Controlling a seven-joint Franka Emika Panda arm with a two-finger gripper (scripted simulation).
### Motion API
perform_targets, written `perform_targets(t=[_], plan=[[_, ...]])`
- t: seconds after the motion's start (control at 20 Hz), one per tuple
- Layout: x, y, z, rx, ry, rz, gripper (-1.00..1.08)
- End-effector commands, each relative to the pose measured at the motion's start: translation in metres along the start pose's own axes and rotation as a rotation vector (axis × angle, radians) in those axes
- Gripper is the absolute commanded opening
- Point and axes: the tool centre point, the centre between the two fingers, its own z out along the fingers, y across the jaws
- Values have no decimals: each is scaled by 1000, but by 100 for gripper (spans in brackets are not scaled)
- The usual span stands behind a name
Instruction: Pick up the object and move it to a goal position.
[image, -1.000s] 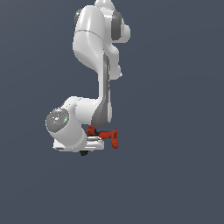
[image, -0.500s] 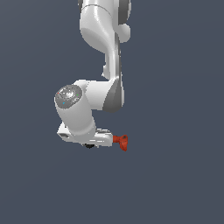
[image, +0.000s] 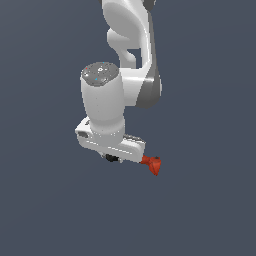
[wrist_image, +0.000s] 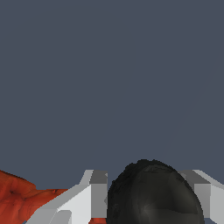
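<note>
The orange-red drill (image: 152, 164) sticks out from under the white robot hand toward the exterior view's right; only its red end and a bit of black (image: 111, 158) under the hand show. In the wrist view the drill's black nose (wrist_image: 153, 194) sits between the two white fingers (wrist_image: 89, 197), with its red body (wrist_image: 19, 199) off to one side. My gripper (wrist_image: 146, 192) is shut on the drill and holds it in the air, above the grey ground.
Plain dark grey ground (image: 210, 200) fills both views. The white arm (image: 127, 45) rises above the hand in the exterior view. No other object or goal marker shows.
The hand has swung with the drill toward the exterior view's right and looms larger. The drill stays gripped, its red end still pointing right.
</note>
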Motion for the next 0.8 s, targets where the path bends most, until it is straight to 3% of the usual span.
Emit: perform_targets(t=[0.0,0.75], plan=[[2,-11,-21,-4,31,40,-100],[2,-70,-110,-47,161,253,-100]])
